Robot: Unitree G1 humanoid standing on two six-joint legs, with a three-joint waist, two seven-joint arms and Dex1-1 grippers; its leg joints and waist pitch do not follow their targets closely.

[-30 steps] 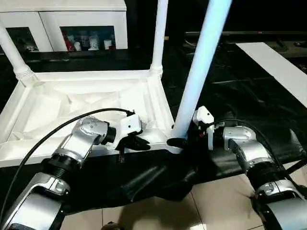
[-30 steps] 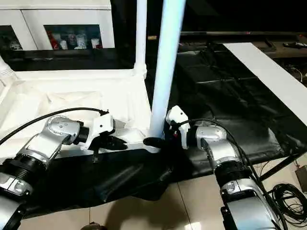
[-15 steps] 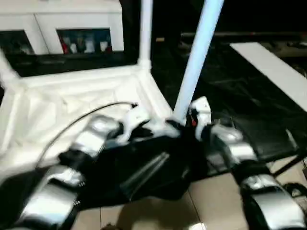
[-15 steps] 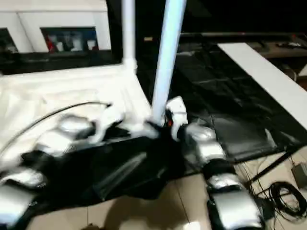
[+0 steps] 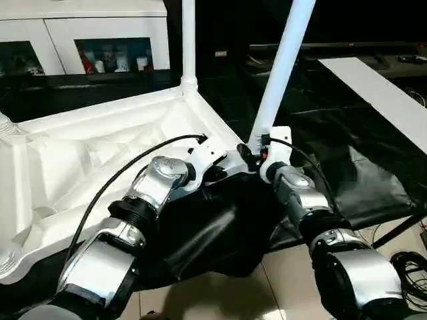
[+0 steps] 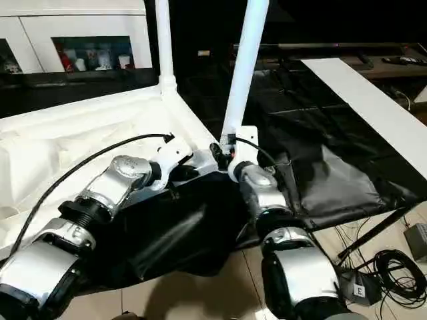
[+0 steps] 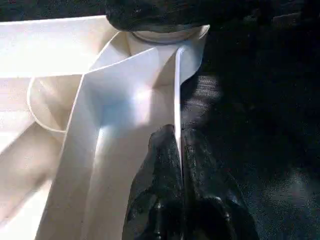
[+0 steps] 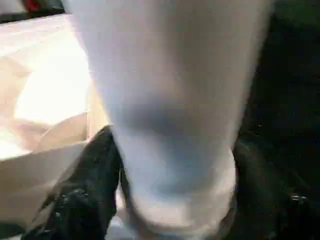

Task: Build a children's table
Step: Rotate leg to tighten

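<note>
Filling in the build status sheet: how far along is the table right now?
Done: the table top lies underside up with a far-corner leg standing in its socket, and another leg's base seated at the left corner. In hand: the right hand grips the near-corner leg at its base; the left hand pinches the top's rim. The socket at the bottom-left edge has a leg's base seated in it too.

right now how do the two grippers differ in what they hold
The left gripper is pinched shut on the thin rim of the table top; the right gripper is closed around the round base of the near leg. The left grips a flat edge, the right a tube standing in the corner socket. Both are black, two-fingered, and work at the same near corner.
</note>
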